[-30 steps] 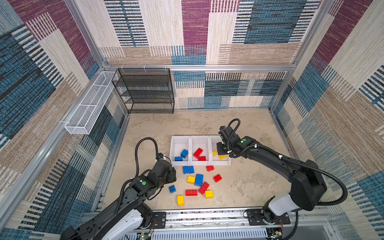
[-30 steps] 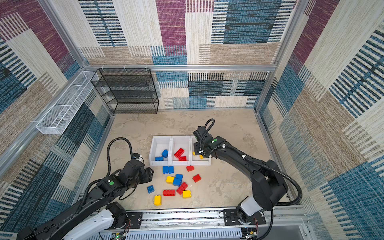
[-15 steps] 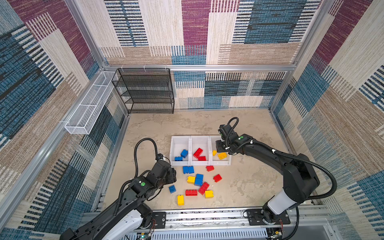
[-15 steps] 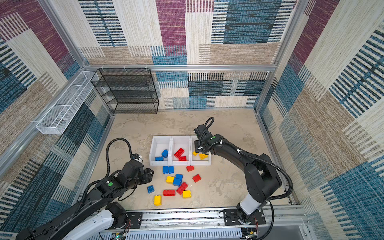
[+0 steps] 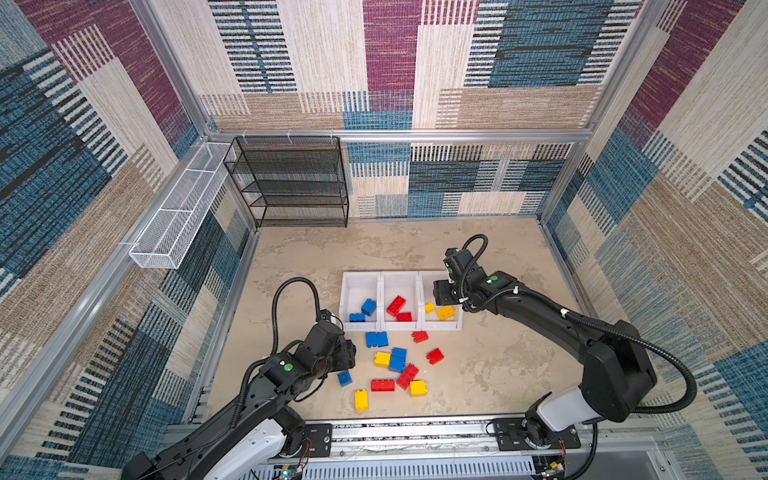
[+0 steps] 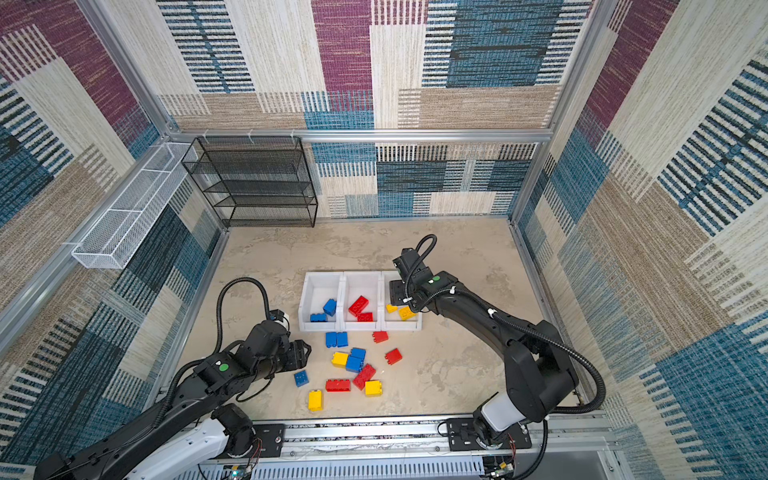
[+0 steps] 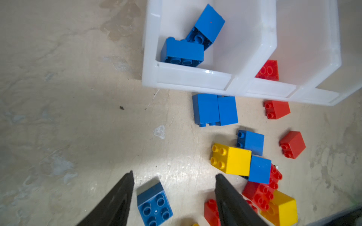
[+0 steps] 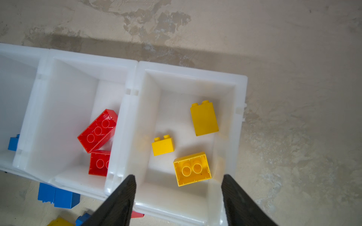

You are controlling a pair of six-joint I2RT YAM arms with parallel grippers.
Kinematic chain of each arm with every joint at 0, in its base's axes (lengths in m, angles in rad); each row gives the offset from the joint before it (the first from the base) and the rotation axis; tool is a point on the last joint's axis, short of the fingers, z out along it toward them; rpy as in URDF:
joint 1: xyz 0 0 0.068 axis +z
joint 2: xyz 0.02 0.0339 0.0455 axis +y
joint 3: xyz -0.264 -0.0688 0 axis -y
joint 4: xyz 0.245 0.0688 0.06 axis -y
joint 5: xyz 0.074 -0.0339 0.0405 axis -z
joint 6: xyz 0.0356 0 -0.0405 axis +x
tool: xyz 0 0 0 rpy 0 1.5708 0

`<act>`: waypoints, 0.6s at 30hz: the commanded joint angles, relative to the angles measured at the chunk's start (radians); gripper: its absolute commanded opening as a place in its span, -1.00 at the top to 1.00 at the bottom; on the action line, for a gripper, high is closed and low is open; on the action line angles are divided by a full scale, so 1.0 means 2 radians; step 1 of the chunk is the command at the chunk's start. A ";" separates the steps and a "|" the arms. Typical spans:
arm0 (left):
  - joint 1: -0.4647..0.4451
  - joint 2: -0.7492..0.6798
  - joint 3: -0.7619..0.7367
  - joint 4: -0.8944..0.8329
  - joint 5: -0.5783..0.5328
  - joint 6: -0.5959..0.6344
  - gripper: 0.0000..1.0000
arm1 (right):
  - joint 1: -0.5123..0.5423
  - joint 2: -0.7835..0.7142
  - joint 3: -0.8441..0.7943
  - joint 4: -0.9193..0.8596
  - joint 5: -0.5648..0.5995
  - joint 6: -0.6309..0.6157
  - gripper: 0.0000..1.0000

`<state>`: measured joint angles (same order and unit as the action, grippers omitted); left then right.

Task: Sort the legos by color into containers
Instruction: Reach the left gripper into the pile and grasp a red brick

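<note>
Three joined white containers (image 5: 360,275) stand mid-floor. In both top views the left one holds two blue legos (image 5: 368,306), the middle one two red legos (image 5: 395,305). The right container (image 8: 192,69) holds three yellow legos (image 8: 192,169). My right gripper (image 8: 178,176) hangs open and empty above that container's near end. Several loose legos (image 5: 395,365) of all three colours lie in front of the row. My left gripper (image 7: 174,173) is open low over the floor. A blue square lego (image 7: 154,203) lies studs-up between its fingers, untouched.
A black mesh rack (image 5: 291,183) stands at the back left, and a white wire basket (image 5: 178,216) hangs on the left wall. A metal rail (image 5: 415,432) runs along the front edge. Patterned walls close in all sides.
The right gripper has gone from shut to open above the right container, and a yellow lego now lies on the container floor below it. The left arm has barely moved.
</note>
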<state>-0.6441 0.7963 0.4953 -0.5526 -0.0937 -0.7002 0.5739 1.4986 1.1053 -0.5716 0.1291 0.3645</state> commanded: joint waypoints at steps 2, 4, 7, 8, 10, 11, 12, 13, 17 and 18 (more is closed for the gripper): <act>-0.006 0.013 0.006 0.009 0.027 0.021 -0.38 | 0.000 -0.021 -0.012 0.004 -0.002 0.021 -0.47; -0.015 0.020 0.010 0.009 0.032 0.031 -0.38 | -0.001 -0.029 -0.021 0.003 -0.001 0.027 -0.48; -0.033 0.030 0.015 0.009 0.040 0.053 -0.39 | 0.000 -0.037 -0.033 0.003 -0.001 0.035 -0.49; -0.040 0.035 0.017 0.009 0.042 0.062 -0.39 | -0.001 -0.040 -0.037 0.004 -0.001 0.037 -0.50; -0.055 0.045 0.022 0.010 0.045 0.077 -0.39 | 0.001 -0.043 -0.043 0.004 -0.001 0.040 -0.50; -0.063 0.051 0.025 0.011 0.046 0.084 -0.38 | 0.000 -0.044 -0.045 0.004 -0.002 0.042 -0.51; -0.070 0.059 0.029 0.011 0.047 0.091 -0.38 | -0.001 -0.046 -0.047 0.004 -0.002 0.043 -0.50; -0.076 0.066 0.032 0.011 0.049 0.098 -0.37 | 0.000 -0.047 -0.049 0.004 -0.002 0.043 -0.50; -0.106 0.098 0.051 0.012 0.058 0.140 -0.33 | 0.000 -0.051 -0.051 0.004 -0.001 0.043 -0.51; -0.113 0.107 0.055 0.012 0.060 0.150 -0.33 | 0.000 -0.051 -0.051 0.004 -0.001 0.044 -0.52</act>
<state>-0.8467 0.9836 0.5838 -0.5400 0.0067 -0.4976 0.5716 1.4055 1.0046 -0.5735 0.1299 0.4389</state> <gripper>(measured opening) 0.665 0.758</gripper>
